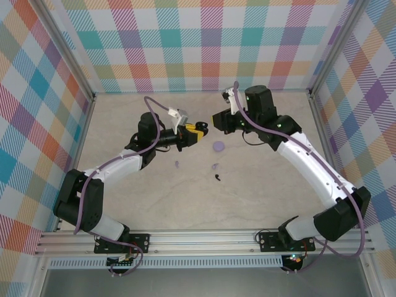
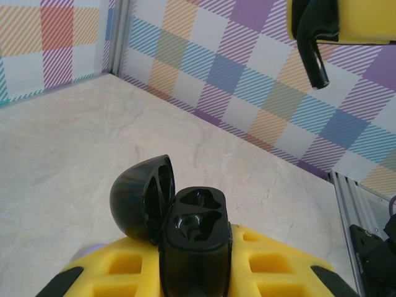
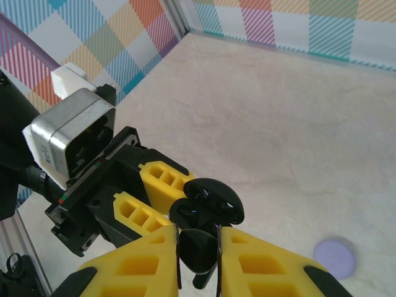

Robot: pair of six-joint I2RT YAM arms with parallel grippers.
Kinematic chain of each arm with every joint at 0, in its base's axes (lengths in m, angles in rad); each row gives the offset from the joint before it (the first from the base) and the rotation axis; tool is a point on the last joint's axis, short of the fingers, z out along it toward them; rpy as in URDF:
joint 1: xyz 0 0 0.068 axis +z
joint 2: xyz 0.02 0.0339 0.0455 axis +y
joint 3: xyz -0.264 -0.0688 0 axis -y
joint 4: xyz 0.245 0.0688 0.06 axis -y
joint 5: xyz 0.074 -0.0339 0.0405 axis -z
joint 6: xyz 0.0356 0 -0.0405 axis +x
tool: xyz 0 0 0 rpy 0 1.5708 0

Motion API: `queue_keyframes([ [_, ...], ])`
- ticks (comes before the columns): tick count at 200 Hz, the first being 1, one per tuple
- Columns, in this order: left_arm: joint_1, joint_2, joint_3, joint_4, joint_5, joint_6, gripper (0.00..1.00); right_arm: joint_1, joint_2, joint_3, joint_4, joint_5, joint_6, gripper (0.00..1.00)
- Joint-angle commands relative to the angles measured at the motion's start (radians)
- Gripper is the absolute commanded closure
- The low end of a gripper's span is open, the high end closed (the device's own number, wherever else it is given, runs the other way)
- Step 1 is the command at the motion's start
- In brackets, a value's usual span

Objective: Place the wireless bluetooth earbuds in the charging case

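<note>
Left wrist: left pincer (image 2: 195, 266) is clamping the open, empty charging case (image 2: 197, 232), right pincer (image 3: 198, 257) pinching a black earbud (image 2: 314, 62) above; none seated.

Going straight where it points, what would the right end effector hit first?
Probably the open black charging case in the left end effector, just past the small black earbud the right end effector holds.

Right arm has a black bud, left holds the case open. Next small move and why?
Probably ease the right jaws toward the charging case until the black earbud lines up over a socket. The left jaws clamp the case with its lid open, both sockets look empty, and the earbud hangs apart from it.
</note>
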Motion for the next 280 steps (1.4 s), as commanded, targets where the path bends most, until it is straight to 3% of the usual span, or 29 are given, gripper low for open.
queue_keyframes([
  [1, -0.017, -0.038, -0.005, 0.075, 0.03, 0.054, 0.84, 0.012, -0.034, -0.035, 0.086, 0.014, -0.028, 0.81],
  [97, -0.035, -0.039, 0.046, 0.003, -0.052, 0.189, 0.85, 0.044, -0.05, -0.071, 0.143, 0.057, -0.03, 0.81],
  [280, -0.053, -0.025, 0.059, 0.171, -0.033, 0.061, 0.84, 0.085, -0.062, -0.127, 0.253, 0.137, -0.006, 0.81],
])
